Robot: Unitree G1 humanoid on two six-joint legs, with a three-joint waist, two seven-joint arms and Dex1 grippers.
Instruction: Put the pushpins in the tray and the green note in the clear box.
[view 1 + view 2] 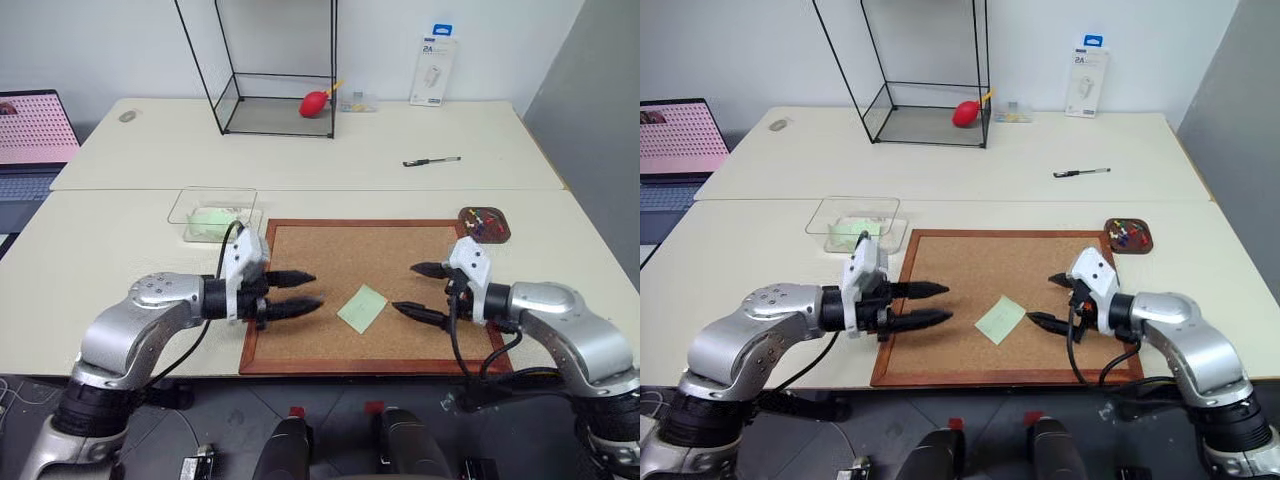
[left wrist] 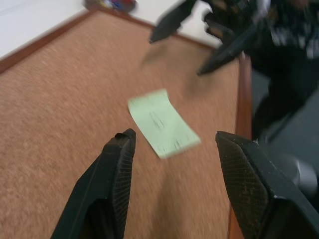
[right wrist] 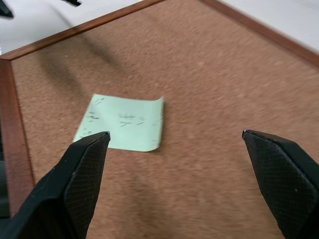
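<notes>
Pale green paper, the green note (image 1: 362, 307), lies flat on the corkboard (image 1: 330, 260), toward its near edge and roughly midway between the two grippers. One corner of the note curls up slightly, as the right wrist view shows. Nothing is touching it.

The left gripper (image 1: 300, 293) is over the left side of the corkboard, pointing across toward the note. Its two black fingers stand apart and hold nothing. The right gripper (image 1: 422, 291) is over the right side of the board, pointing back toward the note, its fingers spread wide and likewise empty. Both are near the note but apart from it.

The tray (image 1: 484, 224) sits on the table just past the far right corner of the corkboard. Several pushpins (image 1: 481, 222) with coloured heads lie inside it; their number cannot be told. The clear box (image 1: 213, 214) stands on the table just beyond the far left corner of the board. A pale green sheet (image 1: 208, 222) lies inside it.

Farther back on the table stands a tall black-framed glass case (image 1: 270, 70) with a red bulb-shaped object (image 1: 317, 102) inside it. A black pen (image 1: 431, 160) lies to the right of the case, and a white retail package (image 1: 433, 70) leans against the wall. A laptop (image 1: 32, 140) sits at the far left.
</notes>
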